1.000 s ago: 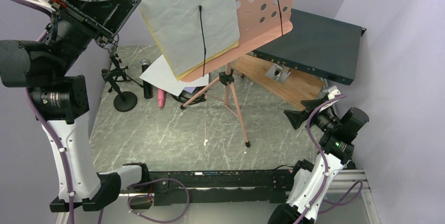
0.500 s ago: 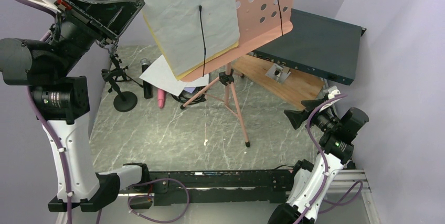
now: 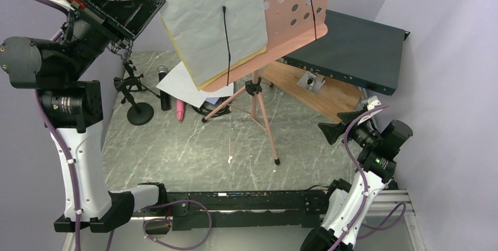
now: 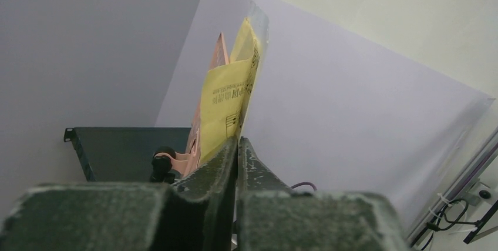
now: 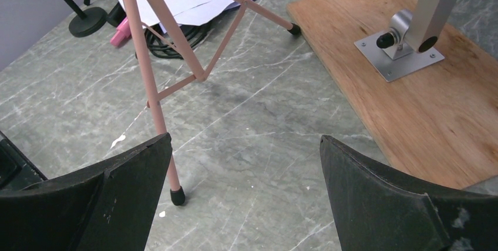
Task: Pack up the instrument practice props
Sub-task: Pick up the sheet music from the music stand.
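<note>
1. A grey marbled bench is enclosed by pale lilac walls. A dark teal rack box and a wooden board are set at its far right.
2. The pink perforated music desk is stood mid-bench on its tripod legs. The sheet-music pages, white over yellow, are held on its face under a black wire arm.
3. A pink microphone, a black microphone, a small mic holder and loose white sheets are laid at the far left.
4. The left tool is raised to the left edge of the pages, its jaws drawn narrow, almost together. Whether paper is pinched cannot be told.
5. The right tool is held wide and empty, low near the board.
6. Removing the pages is judged to be the step in hand. A firm pinch is called for next, then a sideways slide from under the wire arm without tipping the stand.
7. The yellow page edge meeting the fingertips is shown only by the left wrist view. A metal bracket on the board is seen clearly in the right wrist view. The whole layout is given only from above.
</note>
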Controlling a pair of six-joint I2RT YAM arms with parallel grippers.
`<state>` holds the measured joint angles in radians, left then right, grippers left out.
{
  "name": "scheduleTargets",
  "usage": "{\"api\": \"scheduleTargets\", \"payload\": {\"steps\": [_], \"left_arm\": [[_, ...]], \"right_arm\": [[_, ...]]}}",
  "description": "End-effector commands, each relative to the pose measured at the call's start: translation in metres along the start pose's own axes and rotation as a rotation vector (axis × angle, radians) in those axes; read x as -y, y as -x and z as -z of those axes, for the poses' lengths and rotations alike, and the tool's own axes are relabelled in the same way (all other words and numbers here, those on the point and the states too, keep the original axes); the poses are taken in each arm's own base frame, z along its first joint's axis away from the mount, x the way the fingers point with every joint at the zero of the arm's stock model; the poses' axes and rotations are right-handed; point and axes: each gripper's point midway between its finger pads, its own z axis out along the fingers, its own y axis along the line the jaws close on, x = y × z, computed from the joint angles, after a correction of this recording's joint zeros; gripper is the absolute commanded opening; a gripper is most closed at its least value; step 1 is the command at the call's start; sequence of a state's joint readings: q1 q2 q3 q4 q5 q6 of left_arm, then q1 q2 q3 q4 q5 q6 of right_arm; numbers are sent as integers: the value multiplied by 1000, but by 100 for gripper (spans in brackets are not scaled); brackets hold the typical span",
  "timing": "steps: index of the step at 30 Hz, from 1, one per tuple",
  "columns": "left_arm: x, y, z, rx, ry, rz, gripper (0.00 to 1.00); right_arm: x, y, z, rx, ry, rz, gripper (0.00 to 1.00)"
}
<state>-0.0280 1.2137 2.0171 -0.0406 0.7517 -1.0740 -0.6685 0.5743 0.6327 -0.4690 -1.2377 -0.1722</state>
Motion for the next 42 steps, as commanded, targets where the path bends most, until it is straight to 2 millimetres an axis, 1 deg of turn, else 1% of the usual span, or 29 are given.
{"api": "scheduleTargets", "payload": {"steps": [1, 2, 10, 16, 21, 27, 28, 31, 33, 34, 36, 37, 39, 42], "left_arm": [[16, 1, 2, -13, -50, -44, 3], [18, 2, 3, -9, -47, -52, 0], [46, 24, 15, 95, -21, -190, 0], [64, 32, 20, 129, -53, -236, 0], [72, 38, 27, 156, -22, -301, 0], [75, 47, 37, 202, 37, -365, 0], [75, 49, 39, 215, 57, -379, 0], [82, 57, 53, 273, 102, -442, 0], [93, 62, 65, 327, 105, -489, 0], [91, 63, 70, 351, 121, -499, 0], [98, 64, 85, 407, 132, -531, 0], [102, 63, 92, 420, 138, -548, 0], [103, 58, 103, 422, 161, -563, 0], [94, 48, 113, 410, 200, -573, 0]], "right_arm": [[2, 4, -1, 10, 1, 41, 99], [2, 4, -1, 10, 2, 40, 99], [2, 5, -1, 8, 4, 41, 99], [2, 4, -1, 6, 4, 40, 99], [2, 4, -1, 4, 5, 38, 99], [3, 4, -1, 3, 5, 36, 100], [3, 3, -1, 2, 5, 36, 99], [3, 4, -1, 2, 3, 37, 99], [4, 3, -1, 1, 3, 36, 99], [3, 4, -1, 1, 3, 37, 99], [4, 3, -1, 1, 3, 36, 99], [4, 3, -2, 1, 4, 35, 99], [4, 4, -2, 2, 3, 36, 100], [4, 3, -2, 0, 3, 33, 99]]}}
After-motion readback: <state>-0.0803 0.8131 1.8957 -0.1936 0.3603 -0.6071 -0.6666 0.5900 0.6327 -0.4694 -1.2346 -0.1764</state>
